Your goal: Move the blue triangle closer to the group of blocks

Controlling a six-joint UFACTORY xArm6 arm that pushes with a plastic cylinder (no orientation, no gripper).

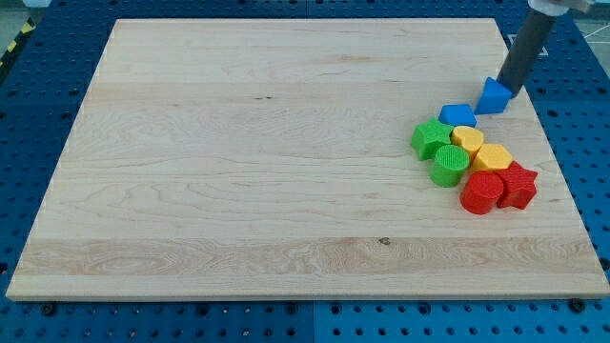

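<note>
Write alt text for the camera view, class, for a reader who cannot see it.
My tip touches the blue triangle on its upper right, near the wooden board's right edge. Just below-left lies a cluster: blue block, green star, green cylinder, two yellow blocks, red cylinder, red star.

Pale wooden board (267, 162) fills most of the view, grain running 9 to 3 o'clock, small dark knot toward 5 o'clock. Blue perforated bench (57, 57) shows round every edge. Yellow-black hazard strip (14, 40) at 10 o'clock corner. Lighting even, shadows soft.
</note>
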